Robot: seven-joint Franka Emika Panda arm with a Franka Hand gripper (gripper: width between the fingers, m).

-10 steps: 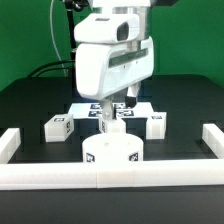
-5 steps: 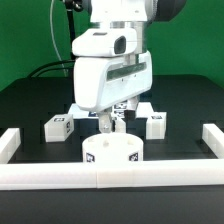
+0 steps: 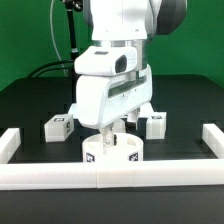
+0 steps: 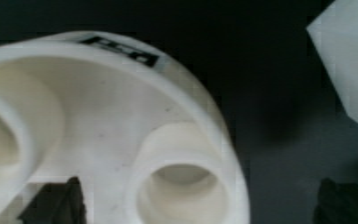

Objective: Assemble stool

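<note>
While the white Franka arm (image 3: 112, 75) fills the middle of the exterior view, its two-finger gripper (image 3: 108, 138) hangs low over the round thick white plastic disc seat (image 3: 112, 157), at the lower centre of that frame. The seat lies flat on the black surface (image 3: 30, 100), just behind the long white front border rail (image 3: 110, 179). The gripper's tips come down to the seat's top on its exterior view's left half; touching or not, cannot tell from this side.

Wrist view: the two dark fingertips (image 4: 60, 200) stand wide apart, spread, nothing pinched between them. The seat's top face fills much of this view, with round holes (image 4: 181, 180) in it and a black-and-white square tag (image 4: 119, 48) at its rim. One fingertip is over the seat, the other out past its edge over the surface. It is probably straddling the rim, though the picture is blurred.

Two short blocky white legs flank the arm, each carrying a tag. One leg (image 3: 58, 127) lies at the exterior view's left and the other leg (image 3: 155, 125) at the exterior view's right, both apart from the seat. Side rails (image 3: 8, 146) close the frame edges.
</note>
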